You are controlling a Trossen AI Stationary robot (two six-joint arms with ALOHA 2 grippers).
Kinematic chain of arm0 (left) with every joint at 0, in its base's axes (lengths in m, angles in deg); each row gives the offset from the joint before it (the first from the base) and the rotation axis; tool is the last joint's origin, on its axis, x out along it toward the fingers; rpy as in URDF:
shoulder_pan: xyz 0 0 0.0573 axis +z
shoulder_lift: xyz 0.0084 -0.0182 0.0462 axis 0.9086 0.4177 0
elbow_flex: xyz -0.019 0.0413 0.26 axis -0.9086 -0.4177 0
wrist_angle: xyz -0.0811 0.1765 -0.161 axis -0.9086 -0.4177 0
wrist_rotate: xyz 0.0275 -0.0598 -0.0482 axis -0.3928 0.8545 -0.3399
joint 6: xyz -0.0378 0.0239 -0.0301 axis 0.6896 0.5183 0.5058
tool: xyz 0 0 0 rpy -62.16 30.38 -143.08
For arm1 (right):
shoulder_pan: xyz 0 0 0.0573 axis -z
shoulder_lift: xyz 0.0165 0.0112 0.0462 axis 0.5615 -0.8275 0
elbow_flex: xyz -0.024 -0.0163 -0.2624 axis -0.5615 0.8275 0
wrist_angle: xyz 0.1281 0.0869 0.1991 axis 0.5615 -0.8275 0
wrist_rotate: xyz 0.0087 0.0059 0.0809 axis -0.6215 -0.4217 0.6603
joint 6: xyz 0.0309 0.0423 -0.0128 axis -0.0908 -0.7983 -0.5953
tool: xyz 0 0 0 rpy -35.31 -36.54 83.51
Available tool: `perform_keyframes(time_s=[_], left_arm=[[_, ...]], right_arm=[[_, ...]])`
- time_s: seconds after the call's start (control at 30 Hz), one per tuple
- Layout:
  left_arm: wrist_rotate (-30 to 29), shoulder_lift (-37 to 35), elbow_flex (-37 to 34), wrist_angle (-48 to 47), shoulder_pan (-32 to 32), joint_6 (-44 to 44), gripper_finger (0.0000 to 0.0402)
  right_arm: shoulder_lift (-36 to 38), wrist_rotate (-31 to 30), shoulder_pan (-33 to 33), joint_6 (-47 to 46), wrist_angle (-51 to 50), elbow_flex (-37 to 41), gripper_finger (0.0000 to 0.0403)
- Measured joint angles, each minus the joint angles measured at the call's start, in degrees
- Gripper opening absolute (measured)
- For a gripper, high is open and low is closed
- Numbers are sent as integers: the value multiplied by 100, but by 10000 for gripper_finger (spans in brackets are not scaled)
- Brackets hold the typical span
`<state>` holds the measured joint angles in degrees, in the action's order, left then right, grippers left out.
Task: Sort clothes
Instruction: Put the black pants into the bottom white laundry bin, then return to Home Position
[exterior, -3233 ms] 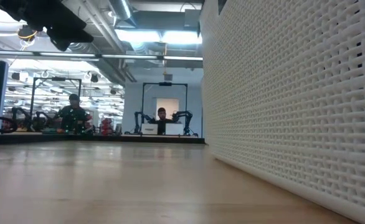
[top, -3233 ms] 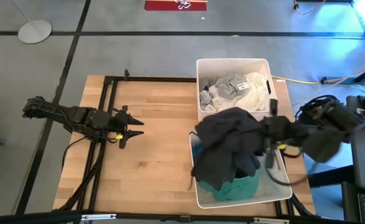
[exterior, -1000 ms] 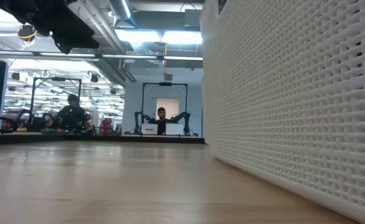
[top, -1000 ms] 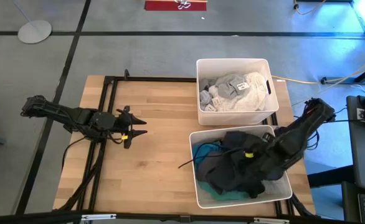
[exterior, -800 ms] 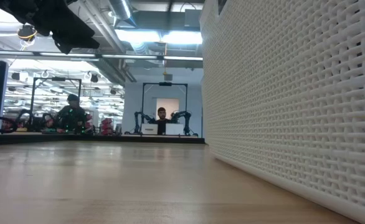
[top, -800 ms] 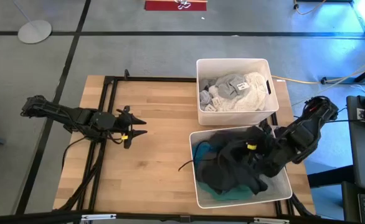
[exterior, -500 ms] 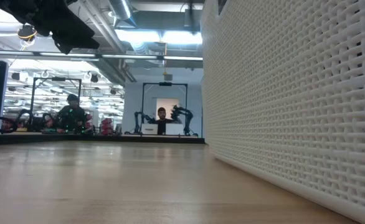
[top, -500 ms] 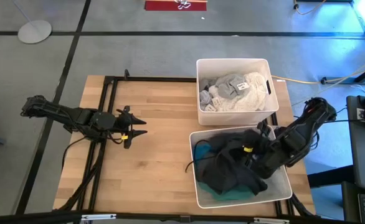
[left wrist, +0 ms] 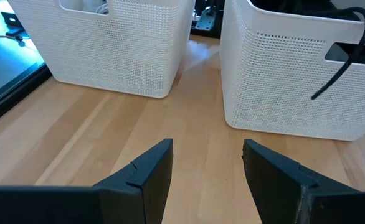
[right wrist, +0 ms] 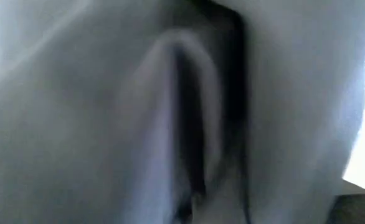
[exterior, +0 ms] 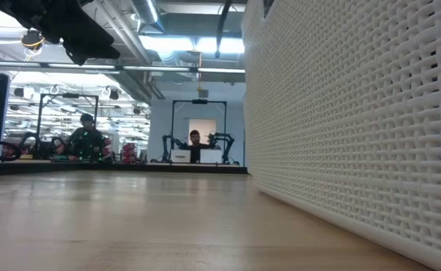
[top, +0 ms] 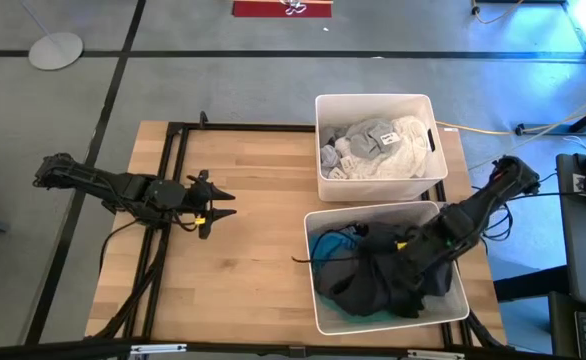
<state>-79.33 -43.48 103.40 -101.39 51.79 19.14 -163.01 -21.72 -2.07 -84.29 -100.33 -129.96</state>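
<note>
Dark grey and black clothes (top: 373, 280) lie crumpled in a heap in the near bin (top: 318, 320), over a teal garment (top: 325, 245) showing at the edge. White, cream and light grey clothes (top: 378, 148) fill the far bin (top: 373, 100).

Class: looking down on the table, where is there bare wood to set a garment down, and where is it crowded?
Bare wood lies between the left tool and the two bins, and along the near edge. Crowded: the far bin of pale clothes and the near bin, where the right arm sits in dark clothes.
</note>
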Motion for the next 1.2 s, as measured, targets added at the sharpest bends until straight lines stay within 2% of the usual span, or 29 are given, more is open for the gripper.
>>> perform_keyframes(time_s=[0.23, 0.3, 0.4, 0.5, 0.63, 0.7, 0.9, 1.03, 1.2], left_arm=[[0, 0, 0, 2, 0, 4, 182], [0, 0, 0, 2, 0, 4, 182], [0, 0, 0, 2, 0, -7, 182], [0, 0, 0, 2, 0, -18, 182], [2, 0, 0, 2, 0, -10, 182], [2, 0, 1, 2, 0, -6, 182], [2, 0, 4, 0, 0, -9, 182], [2, 0, 4, 0, 0, -2, 182], [0, 0, 4, 2, 0, 4, 182]], right_arm=[[140, -430, 446, 594, 3, -988, 261], [144, -730, 524, 826, -5, -1258, 261], [158, -1584, 564, 1617, 190, -1509, 262], [149, -2630, 553, 2715, 876, -1506, 262], [92, -4313, 550, 4304, 2115, -1188, 262], [41, -4776, 554, 4867, 2654, -865, 262], [29, -4716, 744, 5852, 4625, 484, 262], [34, -4671, 741, 6003, 5885, 1327, 262], [33, -4832, 739, 5856, 6770, 2265, 262]])
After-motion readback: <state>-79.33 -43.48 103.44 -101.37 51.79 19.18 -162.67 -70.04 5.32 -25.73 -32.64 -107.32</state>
